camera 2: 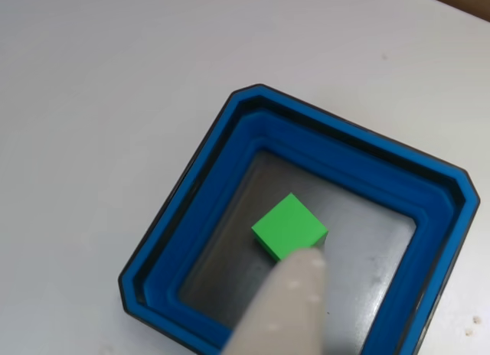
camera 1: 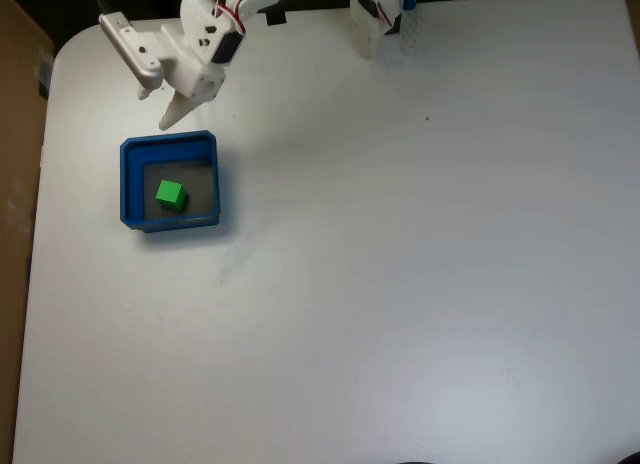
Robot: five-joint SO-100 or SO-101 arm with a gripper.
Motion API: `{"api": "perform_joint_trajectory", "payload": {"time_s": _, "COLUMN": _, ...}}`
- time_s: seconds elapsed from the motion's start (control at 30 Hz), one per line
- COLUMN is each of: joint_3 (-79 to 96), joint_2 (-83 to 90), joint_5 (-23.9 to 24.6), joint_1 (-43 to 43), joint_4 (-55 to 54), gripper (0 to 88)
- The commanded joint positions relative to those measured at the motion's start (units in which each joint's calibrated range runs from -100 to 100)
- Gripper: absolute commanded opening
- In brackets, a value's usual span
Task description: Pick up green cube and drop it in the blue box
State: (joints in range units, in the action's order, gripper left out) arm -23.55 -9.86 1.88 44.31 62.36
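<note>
The green cube (camera 1: 171, 195) lies on the grey floor of the blue box (camera 1: 132, 179), left of the floor's middle in the fixed view, touching no wall. My white gripper (camera 1: 134, 74) hangs just above the box's far rim, open, with one finger swung wide to the upper left and nothing between the fingers. In the other view the green cube (camera 2: 289, 226) sits mid-floor inside the blue box (camera 2: 195, 187). One pale finger (camera 2: 283, 309) comes in from the bottom edge, and its tip overlaps the cube's near corner.
The white table (camera 1: 400, 284) stretches wide to the right of and below the box. The arm's base (camera 1: 375, 14) stands at the top edge. A brown board (camera 1: 15, 134) borders the table on the left.
</note>
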Motion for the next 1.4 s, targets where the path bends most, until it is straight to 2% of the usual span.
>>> {"api": "perform_joint_trajectory", "payload": {"time_s": 0.0, "joint_3": 6.74, "joint_2": 12.91, "joint_5": -0.24, "joint_1": 0.27, "joint_4": -0.1, "gripper": 20.7}}
{"api": "perform_joint_trajectory", "payload": {"time_s": 0.47, "joint_3": 30.32, "joint_2": 38.32, "joint_5": -0.24, "joint_1": 0.05, "joint_4": -0.19, "gripper": 1.8}}
{"api": "perform_joint_trajectory", "payload": {"time_s": 0.93, "joint_3": 58.78, "joint_2": 60.39, "joint_5": -0.2, "joint_1": -0.23, "joint_4": -2.33, "gripper": 1.0}}
{"api": "perform_joint_trajectory", "payload": {"time_s": 1.37, "joint_3": 92.83, "joint_2": 77.52, "joint_5": -0.2, "joint_1": -0.23, "joint_4": -23.18, "gripper": 1.0}}
